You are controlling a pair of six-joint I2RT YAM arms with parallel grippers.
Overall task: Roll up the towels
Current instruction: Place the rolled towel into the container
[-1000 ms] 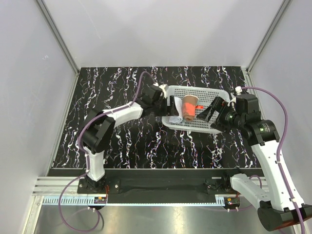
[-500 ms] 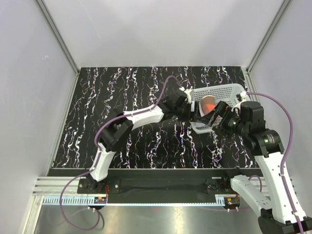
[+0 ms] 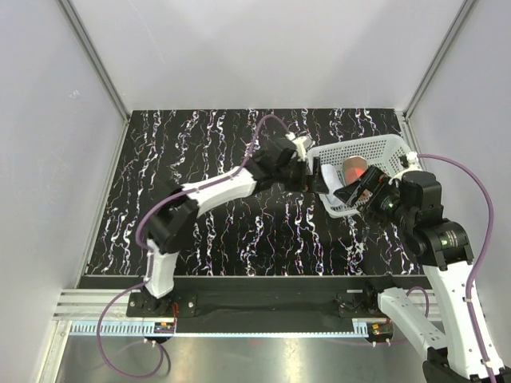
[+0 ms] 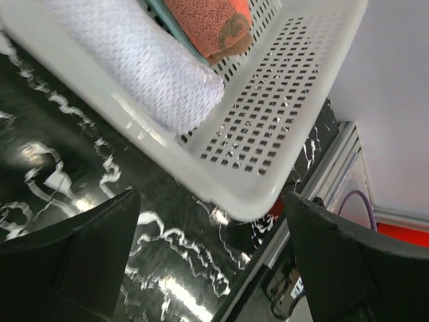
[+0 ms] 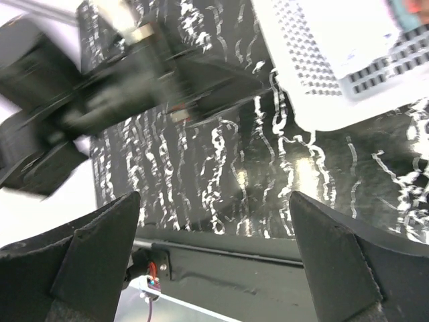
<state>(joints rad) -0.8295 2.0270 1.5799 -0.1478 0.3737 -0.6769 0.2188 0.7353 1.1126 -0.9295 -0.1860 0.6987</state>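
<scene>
The white perforated basket (image 3: pixel 375 148) sits flat at the far right of the surface (image 3: pixel 200 152), with the white towel (image 4: pixel 134 60) and the orange towel (image 4: pixel 211 20) rolled inside, a green towel between them. Left tool (image 4: pixel 211 201) and right tool (image 5: pixel 214 198) both gape wide, near its rim

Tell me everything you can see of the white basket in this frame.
The white basket looks like glossy moulded plastic: rectangular, rounded corners, walls and floor pierced by rows of small square holes. It sits toward the right of the black marbled table, lying flat. Inside lie a rolled white towel and, beyond a green one, an orange towel.
</scene>
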